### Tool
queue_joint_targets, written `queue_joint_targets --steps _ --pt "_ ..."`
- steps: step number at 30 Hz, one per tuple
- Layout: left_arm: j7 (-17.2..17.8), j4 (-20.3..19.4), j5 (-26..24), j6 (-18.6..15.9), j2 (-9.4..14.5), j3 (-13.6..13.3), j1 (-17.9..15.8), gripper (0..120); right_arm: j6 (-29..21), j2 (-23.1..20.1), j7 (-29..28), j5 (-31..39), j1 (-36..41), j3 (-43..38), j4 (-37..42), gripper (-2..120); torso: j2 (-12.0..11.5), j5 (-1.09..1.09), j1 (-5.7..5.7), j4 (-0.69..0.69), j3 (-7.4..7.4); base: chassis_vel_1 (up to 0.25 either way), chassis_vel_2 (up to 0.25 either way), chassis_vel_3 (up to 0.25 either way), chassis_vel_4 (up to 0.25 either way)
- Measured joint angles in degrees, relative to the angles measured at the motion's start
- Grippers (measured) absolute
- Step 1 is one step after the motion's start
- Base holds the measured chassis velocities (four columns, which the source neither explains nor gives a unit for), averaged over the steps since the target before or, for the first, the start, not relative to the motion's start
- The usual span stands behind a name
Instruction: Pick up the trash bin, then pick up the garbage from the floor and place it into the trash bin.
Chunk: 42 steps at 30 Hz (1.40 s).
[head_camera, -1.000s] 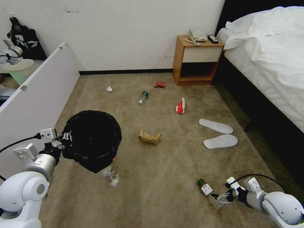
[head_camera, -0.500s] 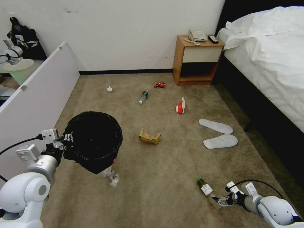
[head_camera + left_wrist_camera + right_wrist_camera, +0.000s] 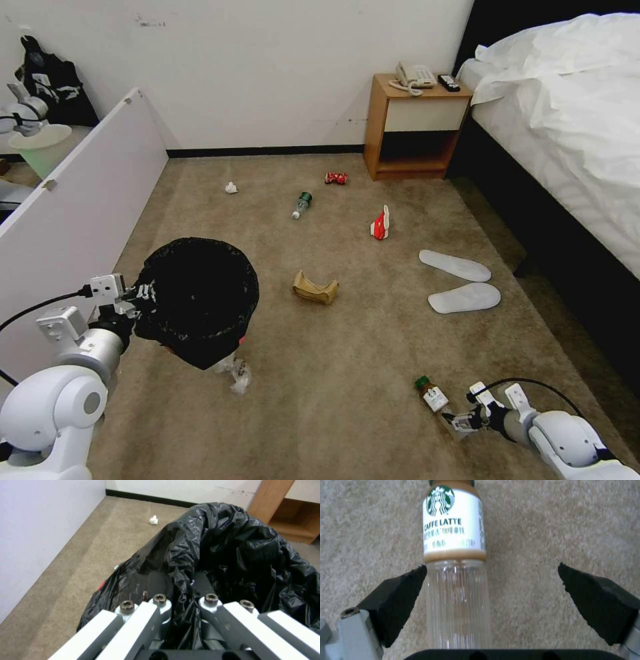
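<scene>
Litter is lying scattered over the short-pile beige-brown carpet: a crumpled white paper wad far left, a clear bottle with a white cap, a crushed red can near the wooden nightstand, a red-white carton, a folded brown paper bag and two flat white slippers beside the white-sheeted bed. Crinkled clear plastic is sitting just under the small round trash bin, which the left gripper is holding off the floor, its fingers pinching the glossy, wrinkled black bag at the near rim. At near right, the right gripper is hanging low with jaws spread wide around the ribbed clear base of a white-labelled coffee bottle. The wrist view is showing one black pad just beside the bottle and the other well apart.
</scene>
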<state>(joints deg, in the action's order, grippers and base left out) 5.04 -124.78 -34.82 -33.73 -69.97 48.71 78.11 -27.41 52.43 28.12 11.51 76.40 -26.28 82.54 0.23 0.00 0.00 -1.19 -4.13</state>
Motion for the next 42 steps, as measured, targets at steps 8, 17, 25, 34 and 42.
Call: queue_joint_targets --steps 8,17,25,34,42 --pt "0.00 0.52 0.29 0.00 -0.19 -0.30 -0.37 3 -0.03 0.22 0.00 -0.75 -2.31 2.61 -1.80 100 0.00 0.00 0.00 0.00 0.00 0.000 0.000 0.000 0.000" --pt "-0.07 1.02 0.68 0.05 -0.50 -0.37 -0.47 3 -0.01 0.60 0.36 -0.84 -5.79 6.17 -3.94 100 0.00 0.00 0.00 0.00 0.00 0.000 0.000 0.000 0.000" --pt "-0.15 1.60 0.86 0.22 -0.56 -0.42 -0.79 3 0.04 1.08 0.36 -0.84 -7.49 7.79 -5.29 100 0.00 0.00 0.00 0.00 0.00 0.000 0.000 0.000 0.000" --pt "-0.23 2.10 1.27 0.30 -0.82 -0.89 -1.10 3 0.97 1.90 0.35 -1.59 -9.17 8.82 -8.29 99 0.00 0.00 0.00 0.00 0.00 0.000 0.000 0.000 0.000" --pt "-0.28 2.32 1.41 0.46 -0.85 -1.10 -1.12 3 1.88 2.79 0.48 -2.61 -9.85 9.13 -10.13 75 0.02 -0.13 0.00 -0.07 0.02 0.000 0.000 0.000 0.000"
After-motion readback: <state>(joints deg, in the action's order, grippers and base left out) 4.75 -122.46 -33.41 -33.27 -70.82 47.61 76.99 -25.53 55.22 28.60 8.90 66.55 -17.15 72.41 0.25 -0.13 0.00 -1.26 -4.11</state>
